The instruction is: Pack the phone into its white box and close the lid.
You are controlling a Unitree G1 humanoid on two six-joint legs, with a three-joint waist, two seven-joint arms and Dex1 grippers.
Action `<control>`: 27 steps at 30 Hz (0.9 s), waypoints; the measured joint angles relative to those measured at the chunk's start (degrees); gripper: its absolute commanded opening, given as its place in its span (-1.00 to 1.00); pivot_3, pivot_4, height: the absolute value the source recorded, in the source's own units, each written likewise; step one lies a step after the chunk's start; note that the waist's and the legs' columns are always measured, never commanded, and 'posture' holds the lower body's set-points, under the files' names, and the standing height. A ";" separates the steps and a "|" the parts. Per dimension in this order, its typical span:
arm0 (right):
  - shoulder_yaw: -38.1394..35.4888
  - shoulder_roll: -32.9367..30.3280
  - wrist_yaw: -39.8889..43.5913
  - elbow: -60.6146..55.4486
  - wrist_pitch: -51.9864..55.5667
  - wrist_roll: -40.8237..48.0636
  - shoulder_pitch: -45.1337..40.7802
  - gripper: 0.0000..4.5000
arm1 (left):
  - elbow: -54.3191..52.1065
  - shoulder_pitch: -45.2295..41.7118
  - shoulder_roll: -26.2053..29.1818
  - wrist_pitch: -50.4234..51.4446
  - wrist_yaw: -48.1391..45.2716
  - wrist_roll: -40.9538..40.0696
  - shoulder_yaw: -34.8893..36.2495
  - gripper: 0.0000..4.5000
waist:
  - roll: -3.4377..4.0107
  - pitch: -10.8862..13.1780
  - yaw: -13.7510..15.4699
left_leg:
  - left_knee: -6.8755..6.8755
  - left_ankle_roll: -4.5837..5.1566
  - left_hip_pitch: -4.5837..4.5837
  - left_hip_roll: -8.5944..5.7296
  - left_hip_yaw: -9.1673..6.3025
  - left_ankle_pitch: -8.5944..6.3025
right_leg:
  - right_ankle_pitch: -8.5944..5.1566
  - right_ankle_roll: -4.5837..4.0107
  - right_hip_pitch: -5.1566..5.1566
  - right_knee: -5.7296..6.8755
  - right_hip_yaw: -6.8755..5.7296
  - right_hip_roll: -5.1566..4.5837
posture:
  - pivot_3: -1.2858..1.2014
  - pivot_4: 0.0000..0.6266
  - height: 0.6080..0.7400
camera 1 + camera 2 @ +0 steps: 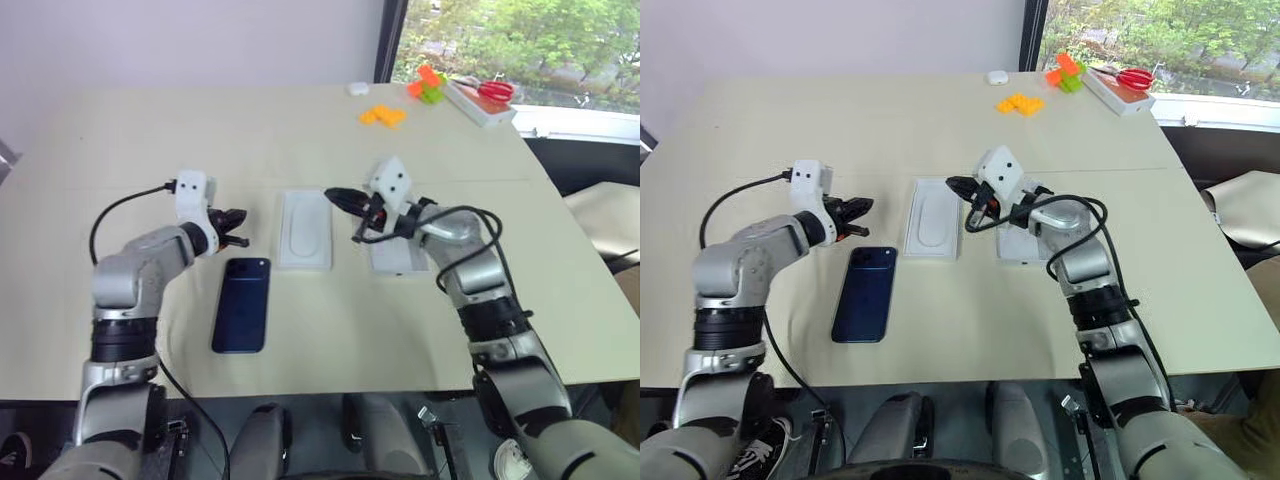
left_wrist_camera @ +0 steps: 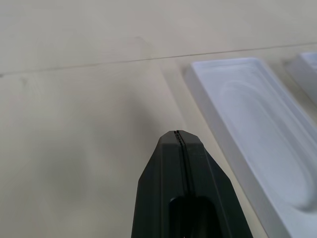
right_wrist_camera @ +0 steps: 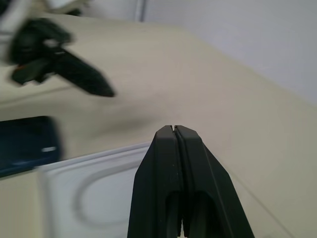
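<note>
Navy-blue and glossy, the phone (image 1: pixel 242 304) lies flat on the pale table (image 1: pixel 150 130), back up, its long axis running from my near edge toward the far side with only a slight lean; the end with the camera cluster points away from me, toward my left gripper (image 1: pixel 237 219). That gripper hovers just past the phone's far end, both black fingers (image 2: pixel 181 163) pressed tight together and holding nothing. Just to the right of the phone, and a little farther from me, sits the open white box (image 1: pixel 304 229) with an oval recess, its long axis roughly parallel to the phone's; the two lie beside each other but do not touch. My right gripper (image 1: pixel 337 197) hangs above the table at the box's far right corner, pointing across toward my left gripper, and its fingers (image 3: pixel 173 148) too are closed with nothing between them. Under my right wrist and forearm lies another shallow white rectangle (image 1: pixel 398 256), also lengthwise away from me; my arm covers most of it, so I can't say whether it is another white box or the lid. Well off at the far right corner of the table, by the window, rests a long white box (image 1: pixel 480 104) with red scissors (image 1: pixel 495 90) on it, and near it some orange and green blocks (image 1: pixel 428 84), a few flat orange pieces (image 1: pixel 383 116) and a small white object (image 1: pixel 357 88).
</note>
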 measured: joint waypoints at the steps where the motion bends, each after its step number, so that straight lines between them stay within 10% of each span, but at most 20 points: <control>1: 0.01 -0.46 0.56 -1.57 1.27 0.67 0.61 -1.00 | -0.57 0.02 1.28 0.37 -1.22 -0.48 0.15 -0.75 | 0.01 0.00 -0.01 | 0.00 0.00 0.01 -0.01 0.02 0.00 | 0.00 0.00 0.00 0.01 0.00 0.02 | 0.03 -0.52 1.00; 9: 2.31 -0.51 1.04 -6.81 3.68 2.42 2.56 0.52 | -1.61 0.40 7.03 10.57 -6.14 -9.15 6.55 0.95 | 0.00 0.00 -0.04 | 0.06 -0.02 0.03 0.04 0.02 0.03 | -0.01 0.01 0.02 0.02 0.00 0.16 | 0.03 -0.52 1.00; 11: 5.24 -0.80 1.84 -6.86 0.67 0.30 3.34 0.98 | -1.50 0.31 9.10 17.46 -5.82 -11.72 9.50 1.00 | 0.00 0.00 -0.19 | 0.06 -0.02 0.03 0.07 0.02 0.03 | -0.01 0.01 0.01 0.01 0.00 0.21 | 0.03 -0.52 1.00; 14: 8.27 -0.93 2.75 -6.67 -2.99 -2.02 4.07 0.85 | -0.26 -0.61 11.18 27.89 -4.74 -14.20 13.79 1.00 | 0.01 0.01 -0.24 | 0.05 -0.02 0.02 0.06 0.02 0.03 | -0.01 0.01 0.01 0.02 0.00 0.22 | 0.03 -0.52 1.00; 22: 11.44 -2.83 3.21 -2.00 -18.75 -10.40 2.87 -0.97 | 5.36 5.50 22.13 37.69 0.20 -37.41 15.79 1.00 | 0.00 0.01 -0.22 | 0.04 -0.08 0.07 0.07 -0.04 0.06 | -0.01 0.00 0.01 0.06 0.03 0.04 | 0.03 -0.52 1.00; 27: 14.85 -2.36 2.57 2.53 -27.59 -14.72 2.87 -0.99 | 5.87 8.96 25.07 37.69 7.00 -46.25 15.07 1.00 | 0.00 0.01 -0.11 | 0.04 -0.14 0.09 0.05 -0.04 0.09 | -0.02 -0.01 0.02 0.07 0.05 -0.03 | 0.03 -0.52 1.00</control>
